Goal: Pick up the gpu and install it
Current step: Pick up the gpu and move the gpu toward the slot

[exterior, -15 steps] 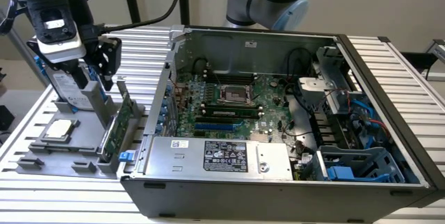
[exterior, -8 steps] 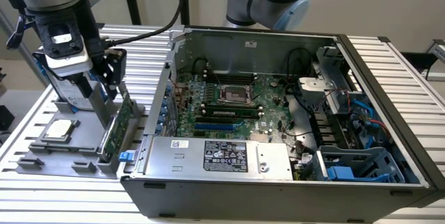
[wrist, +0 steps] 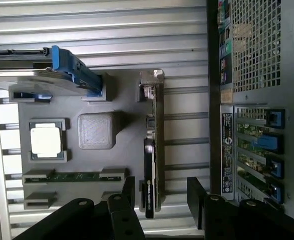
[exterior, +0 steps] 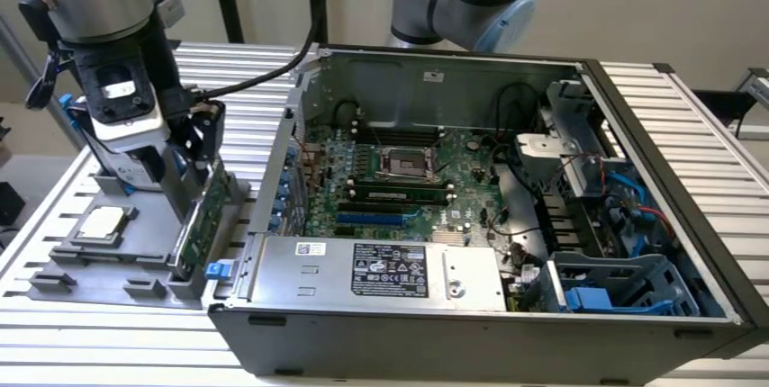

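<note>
The gpu (exterior: 198, 220) stands on its long edge in a slot of the grey holder tray (exterior: 72, 270), at the exterior view's left beside the open computer case (exterior: 481, 315). In the wrist view the gpu (wrist: 153, 150) shows edge-on, a thin dark strip with its silver bracket (wrist: 149, 87) at one end. My gripper (exterior: 193, 171) hangs just over the card. It is open, and its black fingers (wrist: 129, 192) stand on either side of the card near the end away from the bracket. The gripper (wrist: 163, 196) holds nothing.
The tray also carries a processor chip (wrist: 45, 141), a grey square block (wrist: 94, 131), a memory stick (wrist: 74, 176) and a silver hard drive with blue rails (wrist: 61, 75). The case lies open with its motherboard (exterior: 409, 180) exposed. A second arm (exterior: 463, 0) stands behind the case.
</note>
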{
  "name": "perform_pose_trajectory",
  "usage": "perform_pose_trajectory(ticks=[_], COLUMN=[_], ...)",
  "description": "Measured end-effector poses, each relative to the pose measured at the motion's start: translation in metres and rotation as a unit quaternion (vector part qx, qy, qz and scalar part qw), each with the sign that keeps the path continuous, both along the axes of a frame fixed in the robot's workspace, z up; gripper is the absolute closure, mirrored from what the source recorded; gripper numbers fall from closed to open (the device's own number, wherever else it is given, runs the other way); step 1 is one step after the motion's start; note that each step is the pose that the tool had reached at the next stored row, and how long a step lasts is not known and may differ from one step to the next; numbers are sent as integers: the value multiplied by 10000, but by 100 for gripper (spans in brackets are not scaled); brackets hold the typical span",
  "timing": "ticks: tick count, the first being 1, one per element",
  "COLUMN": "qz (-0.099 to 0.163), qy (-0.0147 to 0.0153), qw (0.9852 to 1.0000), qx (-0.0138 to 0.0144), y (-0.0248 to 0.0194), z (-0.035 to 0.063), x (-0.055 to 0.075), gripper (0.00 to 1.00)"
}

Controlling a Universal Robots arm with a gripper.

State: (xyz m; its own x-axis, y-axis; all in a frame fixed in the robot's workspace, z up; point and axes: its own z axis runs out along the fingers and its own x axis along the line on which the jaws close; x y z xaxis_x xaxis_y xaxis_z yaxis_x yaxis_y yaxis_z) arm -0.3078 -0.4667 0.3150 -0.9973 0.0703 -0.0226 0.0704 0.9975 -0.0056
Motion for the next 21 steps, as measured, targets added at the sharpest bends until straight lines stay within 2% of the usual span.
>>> perform_pose_trajectory(ticks=[10, 21], qz=[-37, -277], qy=[0, 0], qw=[10000, 9996], qx=[0, 0], y=[-2, -2], z=[-182, -382], x=[1, -2], gripper=[46, 46])
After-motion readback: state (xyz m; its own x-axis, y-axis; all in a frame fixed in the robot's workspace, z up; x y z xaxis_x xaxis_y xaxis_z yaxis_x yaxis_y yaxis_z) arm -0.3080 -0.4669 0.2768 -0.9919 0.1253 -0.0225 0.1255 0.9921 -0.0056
